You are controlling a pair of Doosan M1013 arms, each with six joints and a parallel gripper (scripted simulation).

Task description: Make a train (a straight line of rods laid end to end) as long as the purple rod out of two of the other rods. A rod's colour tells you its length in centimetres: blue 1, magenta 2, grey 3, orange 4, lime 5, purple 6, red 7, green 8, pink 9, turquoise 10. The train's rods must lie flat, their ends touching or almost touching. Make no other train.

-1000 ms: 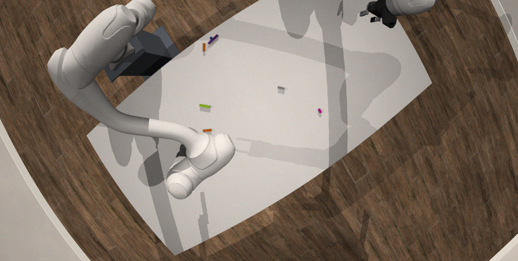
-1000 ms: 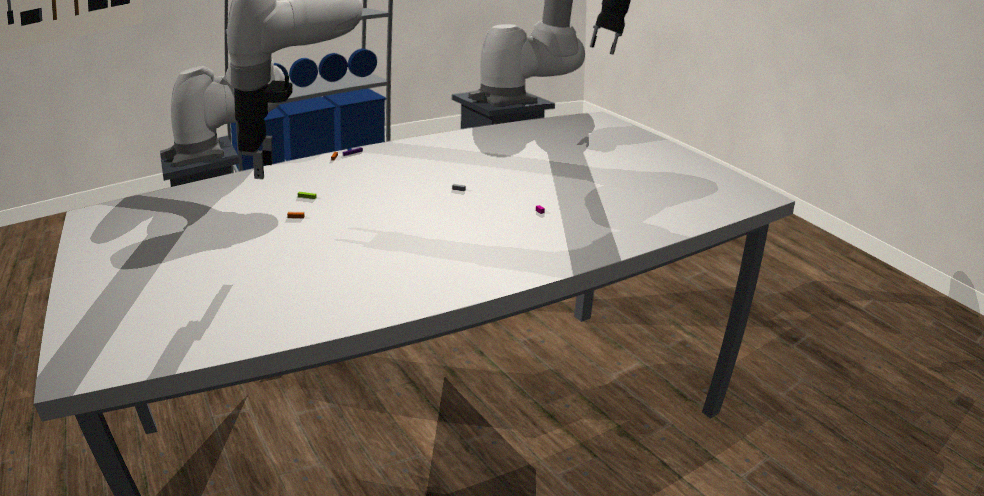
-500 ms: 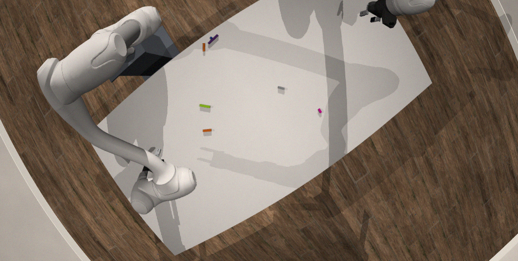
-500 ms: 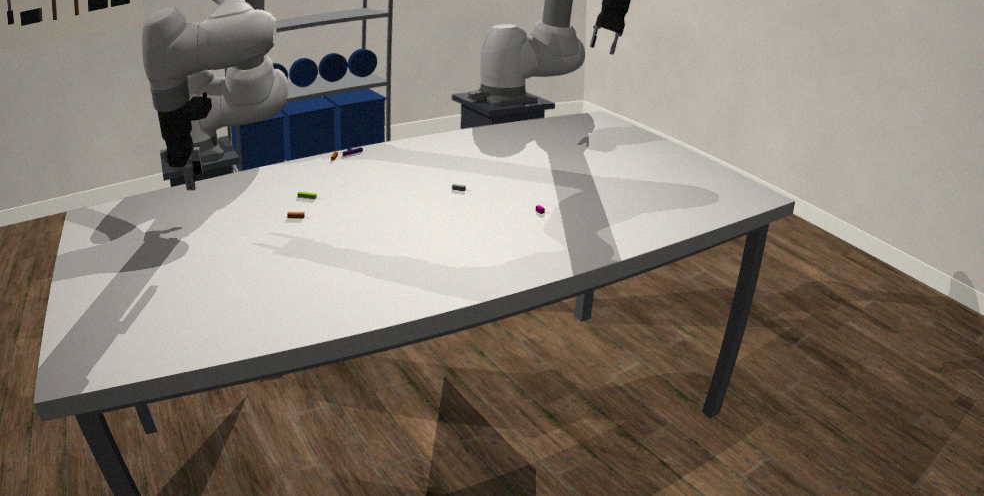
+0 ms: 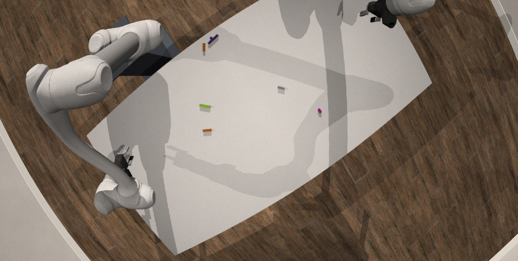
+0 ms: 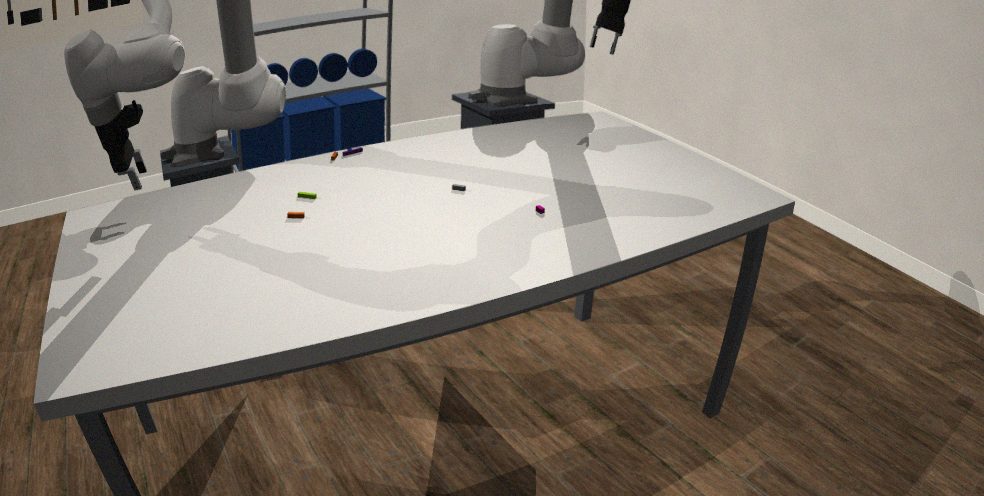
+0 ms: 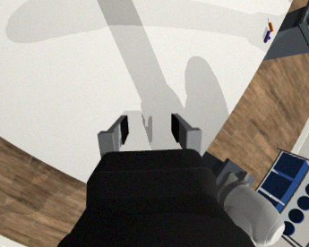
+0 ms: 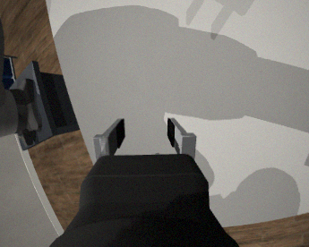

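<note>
The purple rod lies near the table's back edge, with the blue rod against or very near its side. One orange rod lies close by. The lime rod and another orange rod lie apart. The grey rod and magenta rod lie separately. My left gripper is open and empty, high up. My right gripper is open and empty, raised.
The white table carries all the rods. In the top view my right arm reaches around the table's left end, and my left arm stays at the upper right corner. A shelf with blue bins stands behind the table.
</note>
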